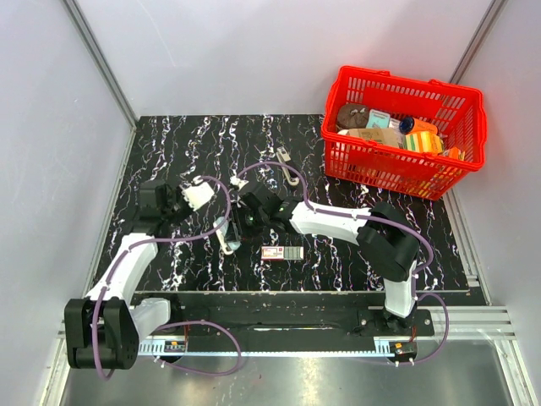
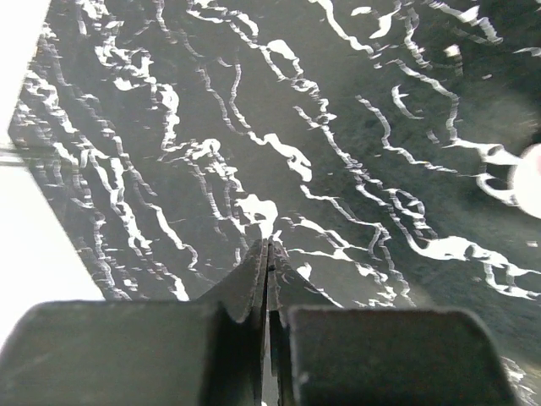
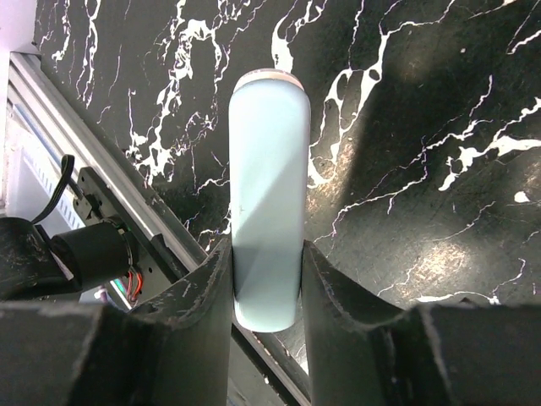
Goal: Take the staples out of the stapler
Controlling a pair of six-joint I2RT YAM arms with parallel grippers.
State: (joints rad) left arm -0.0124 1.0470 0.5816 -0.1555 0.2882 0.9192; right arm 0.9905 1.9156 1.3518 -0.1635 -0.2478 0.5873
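Observation:
The stapler (image 3: pixel 269 194) is pale blue with a rounded end. It is clamped lengthwise between my right fingers (image 3: pixel 203 296) and held above the black marbled mat. In the top view it shows as a pale shape (image 1: pixel 226 240) at the tip of my right gripper (image 1: pixel 239 227), near the mat's middle. My right gripper (image 3: pixel 267 279) is shut on it. My left gripper (image 2: pixel 269 254) is shut with nothing between its fingers. It hovers over the mat near the left edge (image 1: pixel 173 203). No staples show in the wrist views.
A small flat box with a red-and-white label (image 1: pixel 281 253) lies on the mat just right of the stapler. A small metal item (image 1: pixel 284 156) lies farther back. A red basket (image 1: pixel 380 173) full of goods stands at the back right. The metal rail (image 3: pixel 127 194) runs along the mat's near edge.

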